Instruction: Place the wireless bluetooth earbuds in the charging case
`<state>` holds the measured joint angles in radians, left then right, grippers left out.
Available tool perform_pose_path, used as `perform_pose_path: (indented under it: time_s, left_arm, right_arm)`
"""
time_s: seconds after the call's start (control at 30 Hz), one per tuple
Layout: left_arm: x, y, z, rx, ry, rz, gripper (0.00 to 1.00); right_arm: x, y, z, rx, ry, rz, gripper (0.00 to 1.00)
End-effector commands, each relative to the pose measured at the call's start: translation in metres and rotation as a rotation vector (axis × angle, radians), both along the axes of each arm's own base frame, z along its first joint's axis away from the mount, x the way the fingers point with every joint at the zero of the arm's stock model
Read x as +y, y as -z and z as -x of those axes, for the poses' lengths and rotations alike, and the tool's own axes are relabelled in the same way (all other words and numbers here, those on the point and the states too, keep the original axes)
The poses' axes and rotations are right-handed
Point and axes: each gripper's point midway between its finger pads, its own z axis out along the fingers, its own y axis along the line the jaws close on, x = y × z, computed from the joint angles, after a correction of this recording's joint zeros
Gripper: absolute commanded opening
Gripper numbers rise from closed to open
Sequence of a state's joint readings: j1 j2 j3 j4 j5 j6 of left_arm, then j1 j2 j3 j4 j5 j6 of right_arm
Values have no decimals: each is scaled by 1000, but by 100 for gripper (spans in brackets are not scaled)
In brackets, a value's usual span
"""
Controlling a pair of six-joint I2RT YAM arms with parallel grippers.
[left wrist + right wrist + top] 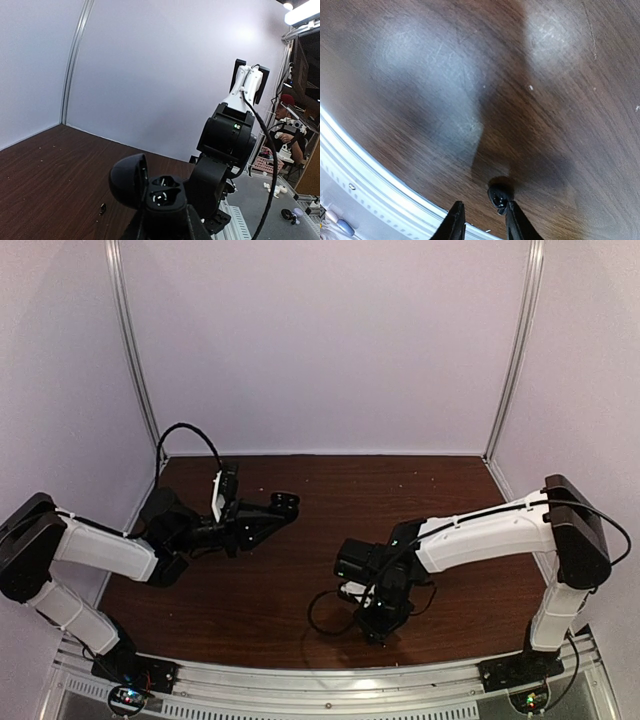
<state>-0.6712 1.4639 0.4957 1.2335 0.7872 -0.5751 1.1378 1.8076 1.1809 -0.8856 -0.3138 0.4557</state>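
Note:
The charging case (167, 197) is black and rounded, and its lid (127, 180) stands swung open to the left. Two sockets with pale glints face up. My left gripper (165, 226) is shut on the case from below and holds it above the table, seen in the top view at the left gripper (283, 504). A tiny glossy black earbud (499, 196) lies on the wood near the front edge. My right gripper (484, 212) is open, its right finger (516, 222) touching the bud and its left finger well apart from it. Another small dark item (102, 208), possibly an earbud, lies on the table.
A metal rail (370, 185) runs along the table's near edge, close behind the right gripper. The right arm (480, 535) reaches down over the front middle, a black cable loop (322, 615) beside it. Pale specks dot the dark wood table (400, 485).

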Motion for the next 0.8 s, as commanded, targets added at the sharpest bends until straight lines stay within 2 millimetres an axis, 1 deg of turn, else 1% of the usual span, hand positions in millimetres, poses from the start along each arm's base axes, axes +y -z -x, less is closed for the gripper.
perform_pose_path:
  time_s: [0.0, 0.27, 0.57, 0.77]
  left_arm:
    - [6, -15, 3, -61, -8, 47, 0]
    - [7, -14, 3, -56, -8, 49, 0]
    - [7, -14, 2, -55, -9, 49, 0]
    - [7, -12, 2, -53, -7, 48, 0]
  right_arm:
    - [4, 1, -3, -29, 23, 24, 30]
    - [1, 6, -5, -49, 0, 66, 29]
    - [-4, 13, -4, -46, -24, 102, 23]
    - [0, 17, -4, -43, -21, 93, 23]
